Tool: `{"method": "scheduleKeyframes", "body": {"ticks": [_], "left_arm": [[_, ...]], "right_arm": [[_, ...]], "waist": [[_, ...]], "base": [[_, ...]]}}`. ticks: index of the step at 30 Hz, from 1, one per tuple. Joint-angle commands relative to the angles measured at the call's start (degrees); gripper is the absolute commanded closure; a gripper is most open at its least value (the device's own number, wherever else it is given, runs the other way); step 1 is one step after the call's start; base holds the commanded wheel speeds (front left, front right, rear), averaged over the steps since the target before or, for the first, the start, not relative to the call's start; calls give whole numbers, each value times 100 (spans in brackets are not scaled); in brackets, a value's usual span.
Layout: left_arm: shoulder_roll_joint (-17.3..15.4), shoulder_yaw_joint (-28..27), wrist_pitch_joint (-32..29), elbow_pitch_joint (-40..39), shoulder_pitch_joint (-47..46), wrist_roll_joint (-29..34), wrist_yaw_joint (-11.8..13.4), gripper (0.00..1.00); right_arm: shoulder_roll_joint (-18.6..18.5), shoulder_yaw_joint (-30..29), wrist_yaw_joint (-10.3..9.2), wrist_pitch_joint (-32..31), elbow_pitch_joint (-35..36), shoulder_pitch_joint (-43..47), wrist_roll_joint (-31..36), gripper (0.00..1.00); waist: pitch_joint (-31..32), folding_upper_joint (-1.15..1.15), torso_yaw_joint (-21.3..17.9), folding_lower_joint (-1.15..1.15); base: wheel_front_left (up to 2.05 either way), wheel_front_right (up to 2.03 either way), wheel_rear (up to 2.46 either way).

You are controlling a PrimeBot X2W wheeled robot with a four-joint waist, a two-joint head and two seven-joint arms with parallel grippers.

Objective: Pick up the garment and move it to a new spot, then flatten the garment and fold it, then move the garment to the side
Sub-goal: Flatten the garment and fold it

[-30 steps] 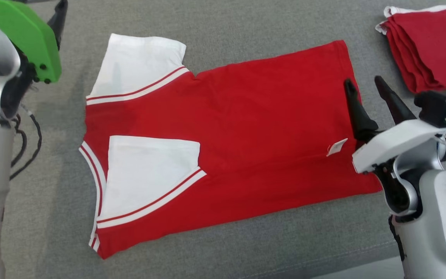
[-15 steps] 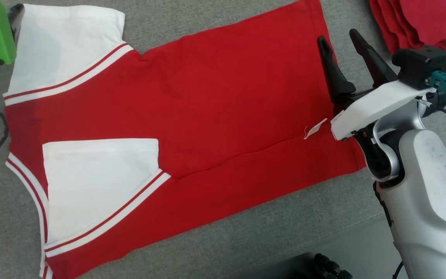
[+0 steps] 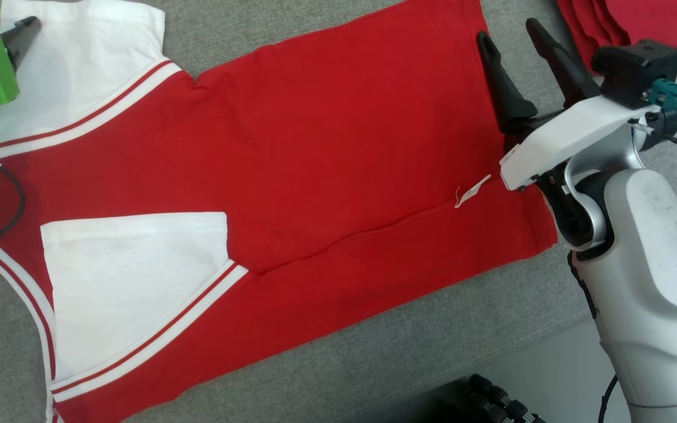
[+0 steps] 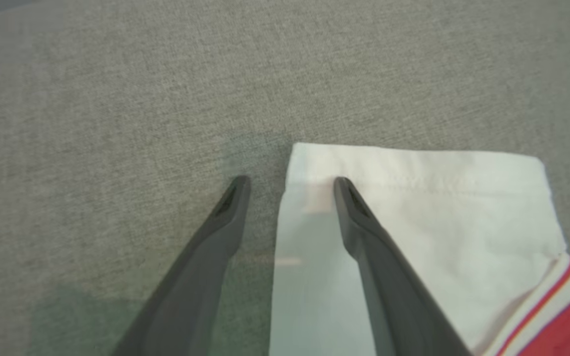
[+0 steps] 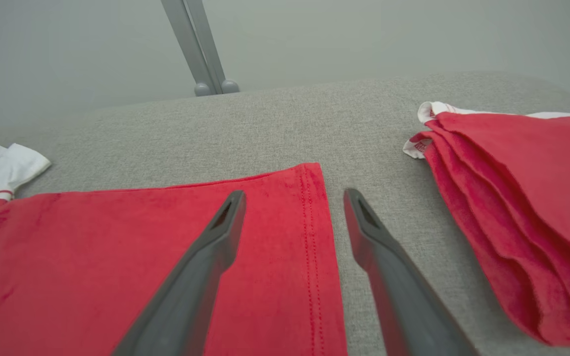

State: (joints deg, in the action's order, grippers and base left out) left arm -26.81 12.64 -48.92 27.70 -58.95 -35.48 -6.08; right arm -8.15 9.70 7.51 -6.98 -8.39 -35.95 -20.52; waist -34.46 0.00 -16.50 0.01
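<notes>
While the red garment (image 3: 327, 147) lies flat on the grey fabric surface (image 3: 432, 352), both grippers stand wide apart, holding nothing. The right gripper (image 5: 295, 194) straddles the hem edge, with one finger over red cloth and the other over bare surface. The left gripper (image 4: 291, 181) likewise straddles the corner of the white sleeve (image 4: 413, 207). A folded red pile (image 5: 512, 198) lies apart, beyond the hem.

Red garment (image 3: 338, 141), white striped sleeves; grey surface (image 3: 409, 364).

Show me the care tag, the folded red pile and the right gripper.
care tag (image 3: 472, 191), head view, middle of label.
folded red pile (image 5: 522, 198), right wrist view, top layer.
right gripper (image 3: 508, 29), head view, midway between fingertips.
</notes>
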Motion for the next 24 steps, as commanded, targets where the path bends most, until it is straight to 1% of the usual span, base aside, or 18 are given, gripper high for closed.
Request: {"method": "scheduleKeyframes", "body": {"ticks": [1,2,3,4,5,10,17,19,24], "left_arm": [[117,58,-85,-31,221,-101,-57,59],[108,69,-72,-65,224,-124,-58,63],[83,89,-68,-105,230,-120,-54,76],[69,110,-42,-136,234,-95,-57,84],[66,117,2,-171,238,-84,-62,100],[124,120,333,-263,125,-68,-83,100],[251,255,752,-256,-71,-60,-104,100],[313,335,846,-266,-95,-121,-122,100],[333,509,949,-339,-140,-245,-133,100]], "right_arm": [[-74,22,-6,-37,-83,-152,14,0],[-93,30,-6,-50,-136,-215,27,0],[-117,48,-6,-85,-214,-296,35,0],[-133,71,-6,-99,-275,-367,36,0],[-159,105,-6,-125,-357,-464,40,0],[-336,303,-6,-219,-812,-945,119,0],[-723,784,-6,-571,-1784,-1680,196,0],[-840,977,-6,-660,-2055,-1857,109,0],[-1048,1349,-6,-1010,-2570,-2119,-231,0]], "waist": [[8,0,31,-1],[10,0,44,-1],[12,0,58,-1],[13,0,70,-1],[13,0,84,-1],[21,0,191,-1],[77,0,486,-1],[103,0,597,-1],[138,0,778,-1]], "base": [[0,0,0],[0,0,0],[0,0,0],[0,0,0],[0,0,0],[0,0,0],[0,0,0],[0,0,0],[0,0,0]]}}
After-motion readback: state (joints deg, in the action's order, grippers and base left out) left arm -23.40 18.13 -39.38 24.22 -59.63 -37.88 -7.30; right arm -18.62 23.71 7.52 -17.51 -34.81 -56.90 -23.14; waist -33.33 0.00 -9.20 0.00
